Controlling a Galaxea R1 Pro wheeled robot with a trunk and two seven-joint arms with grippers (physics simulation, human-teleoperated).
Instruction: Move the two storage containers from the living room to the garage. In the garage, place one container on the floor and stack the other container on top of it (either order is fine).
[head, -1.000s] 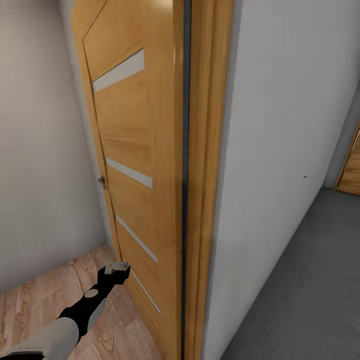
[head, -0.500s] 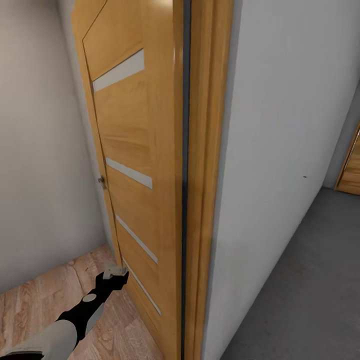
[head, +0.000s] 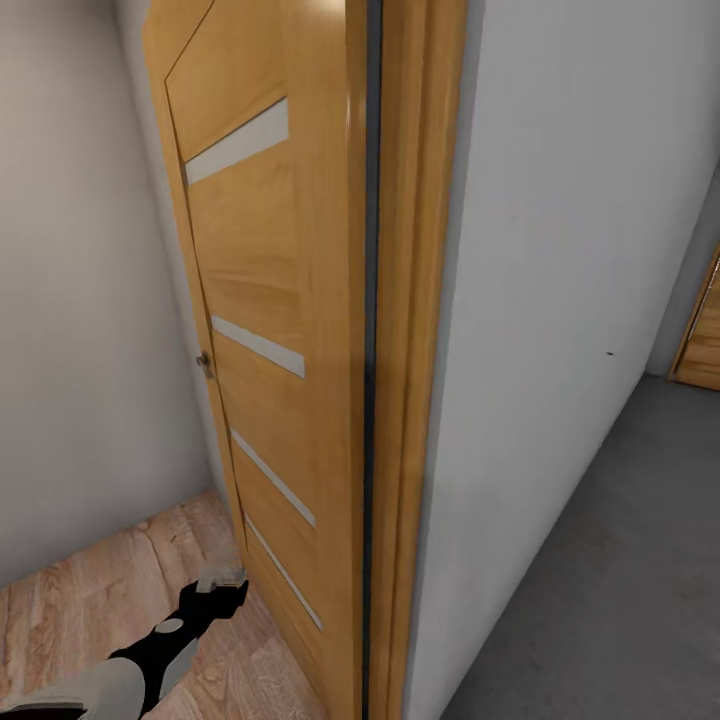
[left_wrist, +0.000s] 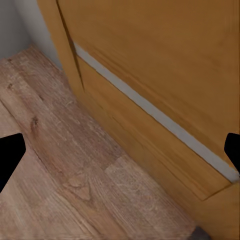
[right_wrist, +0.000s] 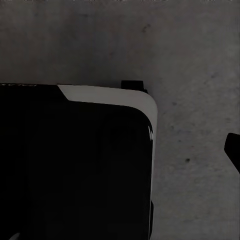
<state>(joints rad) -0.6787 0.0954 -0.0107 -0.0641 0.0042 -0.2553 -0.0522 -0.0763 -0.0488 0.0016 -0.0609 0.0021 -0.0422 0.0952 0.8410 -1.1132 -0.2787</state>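
door (head: 280, 330) open at centre, frame (head: 415, 350) just right of it, wall (head: 560, 250) further right, plank floor (head: 90, 600) left below, concrete floor (head: 620, 590) right below

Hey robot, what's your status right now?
Left gripper open, empty, low beside wooden door. Right fingers over grey concrete. Door frame dead ahead.

We see the garage floor (head: 610, 590), rough speckled dark-grey concrete, running along the right of a pale wall (head: 560, 250). Beneath our right wrist camera that same concrete (right_wrist: 195, 65) lies bare and dim.
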